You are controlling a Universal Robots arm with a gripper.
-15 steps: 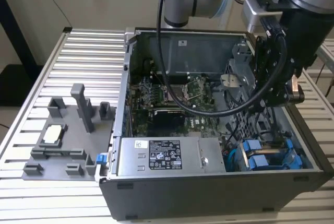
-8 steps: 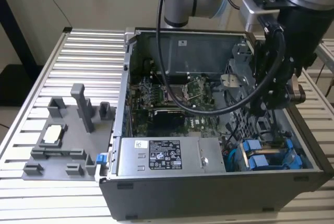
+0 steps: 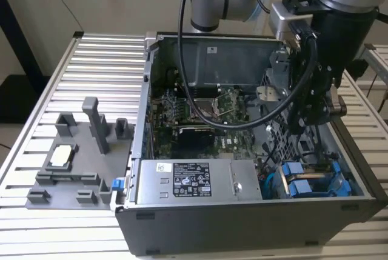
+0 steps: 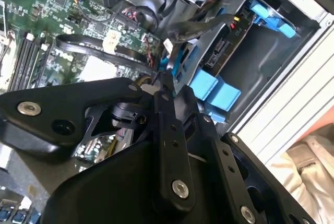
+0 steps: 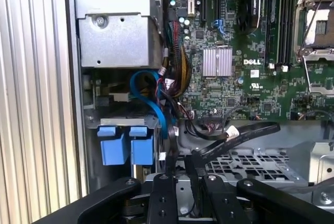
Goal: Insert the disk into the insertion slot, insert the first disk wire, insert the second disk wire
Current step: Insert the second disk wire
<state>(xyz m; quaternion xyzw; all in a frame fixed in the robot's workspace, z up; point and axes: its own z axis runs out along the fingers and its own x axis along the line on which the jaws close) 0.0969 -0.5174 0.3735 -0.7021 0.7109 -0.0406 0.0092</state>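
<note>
1. Well apart from the fingers [image 4: 168,114], at the exterior view's left: a grey fixture tray [image 3: 82,157] on the slatted table [image 3: 109,60], of no part in this step.
2. Closer, yet not near the fingers: the grey power-supply box [image 3: 194,181] with a white label, and behind it the motherboard [image 3: 206,111].
3. Then the gripper [image 3: 308,122], lowered into the case beside the drive cage. Fingers clenched, tips brought together in the second wrist view, pinching, as it seems, a black wire [image 5: 160,119]. Traceable in the first wrist view right down to the fingertips.
4. Just beyond the fingertips and a little to one side: the disk [image 4: 225,51], sitting in the insertion slot [image 4: 197,51], so judged as inserted. Near end face turned toward the fingers. Long axis judged to run away from them, deeper into the cage. Blue carrier tabs [image 3: 301,187] below the fingers in the exterior view. Only one arm here, so no question of a nearer one.
5. Hard to make out: the plug itself, covered by the finger links, and the socket on the disk's end face, too dark. Also the black wire [image 4: 201,25] with red and yellow strands reaching that face; seated or not, impossible to tell. Most of the disk's body hidden inside the cage.
</note>
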